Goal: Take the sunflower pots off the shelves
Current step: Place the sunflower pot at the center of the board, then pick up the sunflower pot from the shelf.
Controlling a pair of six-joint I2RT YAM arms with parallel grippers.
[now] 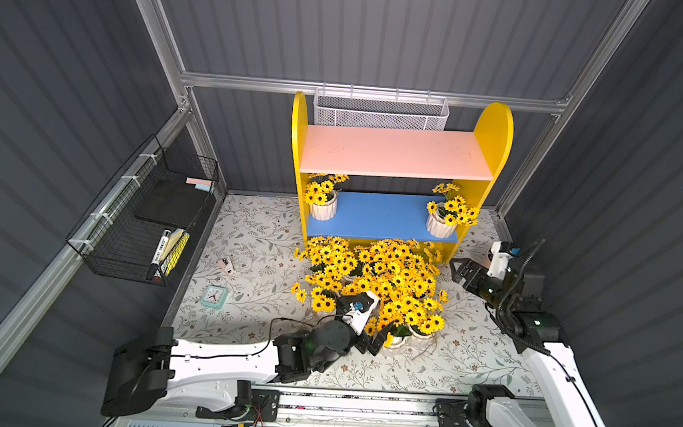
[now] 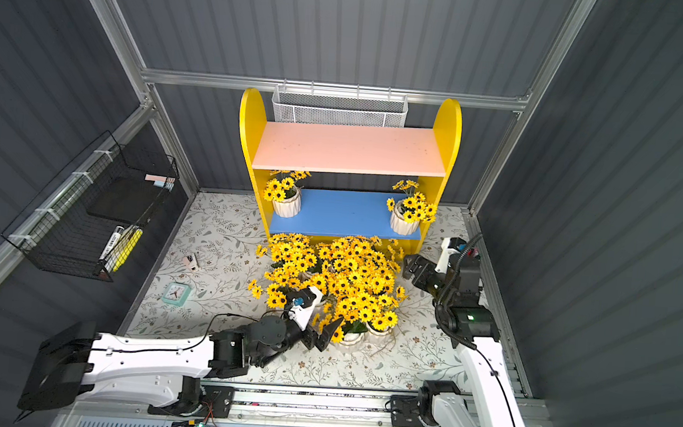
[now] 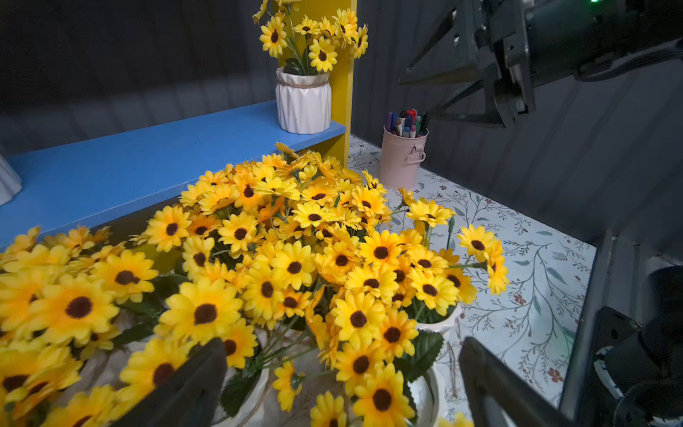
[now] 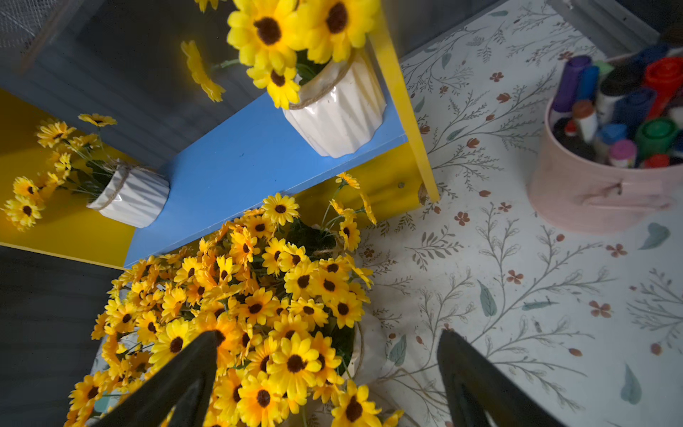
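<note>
The shelves (image 1: pixel 394 152) stand at the back, and the pink upper board is bare. On the blue lower board (image 1: pixel 381 215) stand two sunflower pots, one at the left end (image 1: pixel 323 207) and one at the right end (image 1: pixel 441 224). Several more sunflower pots (image 1: pixel 376 275) crowd the table in front. My left gripper (image 1: pixel 379 342) is open at the cluster's near edge, with nothing between the jaws. Off the cluster's right side, my right gripper (image 1: pixel 462 270) hangs open over flowers and cloth (image 4: pixel 329 355).
A pink cup of pens (image 4: pixel 598 185) stands right of the shelves, close to the right arm. On the back rail hangs a white mesh basket (image 1: pixel 381 111), and on the left wall a black wire basket (image 1: pixel 143 215). A teal clock (image 1: pixel 214 296) lies on the floral cloth.
</note>
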